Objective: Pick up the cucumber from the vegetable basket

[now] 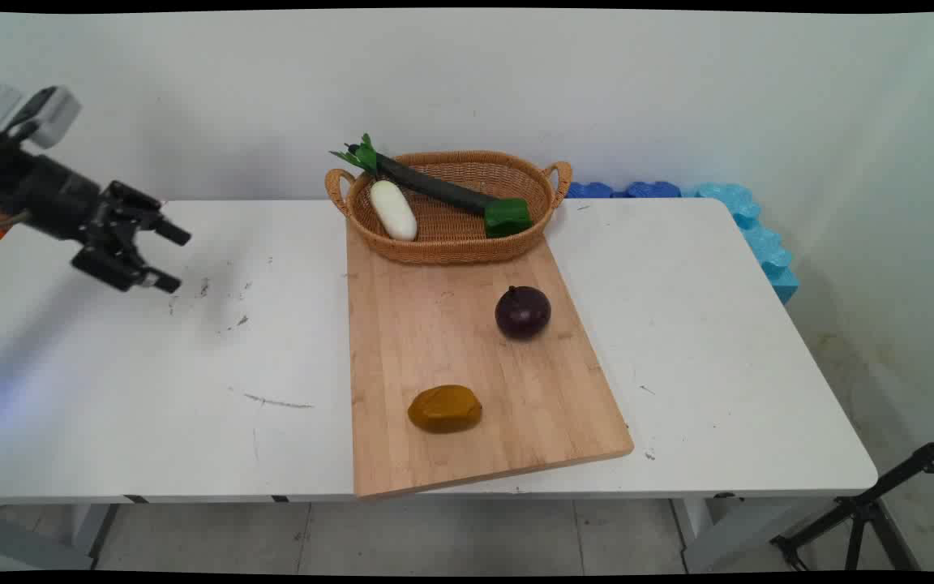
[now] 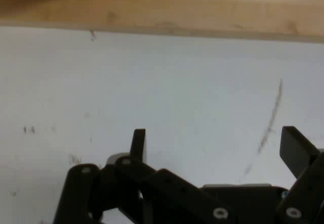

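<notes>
Currently the pincer (image 1: pixel 169 258) hangs spread and empty above the tabletop (image 1: pixel 110 365) at the far left, well apart from the cutting board (image 1: pixel 467 357) carrying the purple onion (image 1: pixel 522 311) and brown potato (image 1: pixel 444 408), so any approach should stay level.

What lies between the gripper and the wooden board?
Only bare white table with a few dark scuff marks lies between the open gripper and the board. Both the main view and the hand view show it.
</notes>
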